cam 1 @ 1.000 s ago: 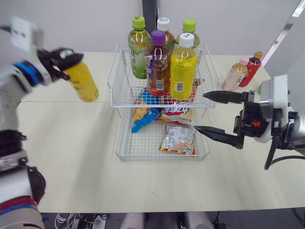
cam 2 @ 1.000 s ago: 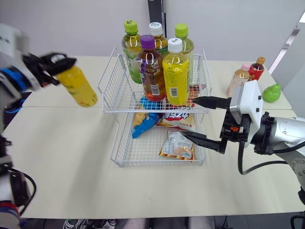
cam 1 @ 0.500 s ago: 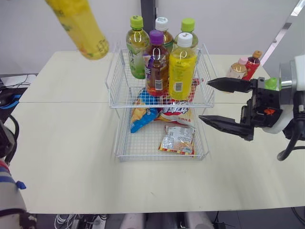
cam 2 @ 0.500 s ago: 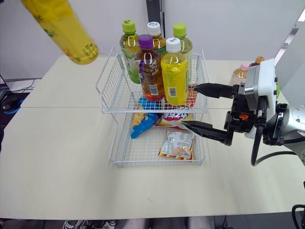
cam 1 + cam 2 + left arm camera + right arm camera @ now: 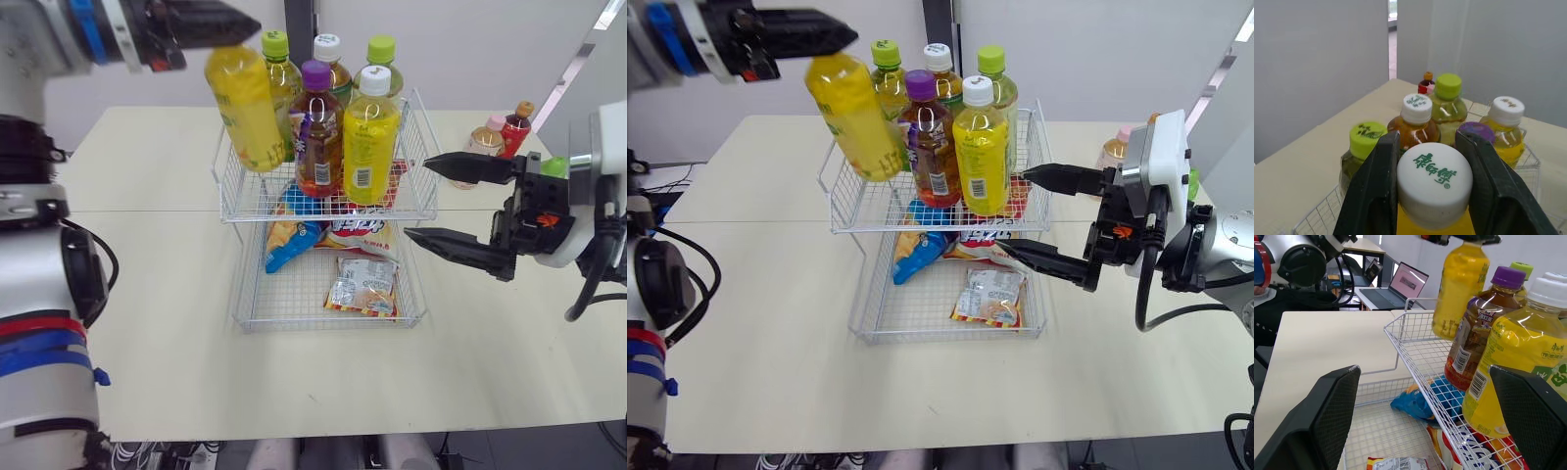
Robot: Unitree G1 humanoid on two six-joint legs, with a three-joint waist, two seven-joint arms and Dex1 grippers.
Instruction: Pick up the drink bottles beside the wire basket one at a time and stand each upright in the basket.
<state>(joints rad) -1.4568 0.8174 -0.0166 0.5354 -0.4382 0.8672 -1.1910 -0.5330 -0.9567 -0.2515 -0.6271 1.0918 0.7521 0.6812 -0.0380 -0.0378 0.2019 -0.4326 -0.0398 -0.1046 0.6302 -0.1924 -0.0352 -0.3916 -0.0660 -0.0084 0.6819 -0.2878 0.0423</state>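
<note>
Jaws: left gripper (image 5: 1430, 147) clamped on cap of yellow bottle (image 5: 245, 108), tilted over left side of basket (image 5: 423, 157); right gripper (image 5: 416, 200) apart; lowering so, I risk snagging wire or toppling the purple-capped bottle (image 5: 318, 132).

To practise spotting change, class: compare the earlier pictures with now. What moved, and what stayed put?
The left gripper, holding the yellow bottle by its cap, swung it up from left of the wire basket to the top tier's left edge, nearly upright. The right gripper stays open at the basket's right; the five basket bottles kept their places.
</note>
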